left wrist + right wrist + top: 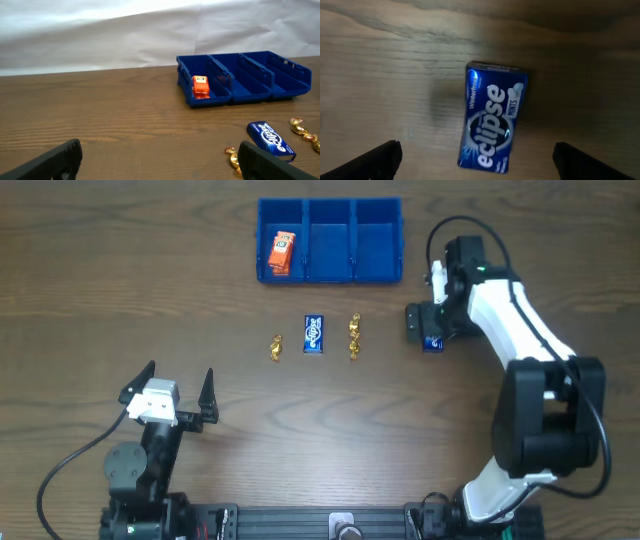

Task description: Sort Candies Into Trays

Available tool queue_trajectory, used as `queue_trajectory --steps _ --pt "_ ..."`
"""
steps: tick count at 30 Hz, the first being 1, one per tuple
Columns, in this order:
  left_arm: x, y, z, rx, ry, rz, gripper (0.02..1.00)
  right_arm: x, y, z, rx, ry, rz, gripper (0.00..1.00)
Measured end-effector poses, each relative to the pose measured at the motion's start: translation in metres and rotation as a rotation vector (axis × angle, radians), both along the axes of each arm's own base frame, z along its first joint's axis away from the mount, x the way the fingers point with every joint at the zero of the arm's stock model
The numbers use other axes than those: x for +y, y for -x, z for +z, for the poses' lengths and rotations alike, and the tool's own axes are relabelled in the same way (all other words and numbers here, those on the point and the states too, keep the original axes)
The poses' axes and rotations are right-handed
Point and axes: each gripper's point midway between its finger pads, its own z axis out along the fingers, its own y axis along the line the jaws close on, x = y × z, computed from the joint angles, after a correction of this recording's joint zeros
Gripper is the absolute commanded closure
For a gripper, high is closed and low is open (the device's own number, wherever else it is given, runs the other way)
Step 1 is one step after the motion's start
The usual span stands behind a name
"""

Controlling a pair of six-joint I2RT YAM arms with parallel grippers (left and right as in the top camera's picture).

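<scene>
Your right gripper (476,146) had its fingers spread wide, nothing held, with the blue mint box (492,122) lying flat on the table (380,75) beneath the gap between them. The box sat slightly askew to the fingers, so closing could have caught a corner and spun it, and its slick sides could have slipped. You couldn't judge how high the fingers hung above it; from the top view the gripper hid most of the box. Well apart from those fingers, toward the left arm's side, stood the blue three-compartment tray (330,278), an orange candy pack (283,252) in its end compartment; dropping mints there would have mixed sorts. Your left gripper (180,375) also stood wide, far from everything.
</scene>
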Motion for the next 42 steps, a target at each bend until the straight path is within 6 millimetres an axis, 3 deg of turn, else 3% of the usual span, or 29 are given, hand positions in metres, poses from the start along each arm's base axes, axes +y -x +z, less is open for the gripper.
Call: queue_trajectory --steps 7,14,18,28,30,31,32,42 --pt "0.000 0.000 0.000 0.000 0.000 0.000 0.023 -0.003 0.003 -0.019 0.046 0.020 -0.021 0.025" --pt "0.000 0.000 0.000 0.000 0.000 0.000 0.020 -0.004 0.005 -0.030 0.074 0.022 -0.046 0.264" --pt "0.000 0.000 0.000 0.000 0.000 0.000 0.020 -0.004 0.004 -0.030 0.073 0.022 -0.052 0.489" --pt "0.000 0.000 0.000 0.000 0.000 0.000 0.018 -0.007 0.004 -0.030 0.070 0.059 -0.060 0.535" --pt "0.000 0.000 0.000 0.000 0.000 0.000 0.020 -0.006 0.004 -0.030 0.069 0.067 -0.054 0.614" --pt "0.000 0.000 0.000 0.000 0.000 0.000 0.020 -0.006 0.004 -0.030 0.068 0.069 -0.055 0.717" --pt "0.000 0.000 0.000 0.000 0.000 0.000 0.020 -0.005 0.004 -0.030 0.066 0.071 -0.056 0.757" --pt "0.000 0.000 0.000 0.000 0.000 0.000 0.020 -0.003 0.001 -0.028 0.058 0.062 -0.090 0.895"
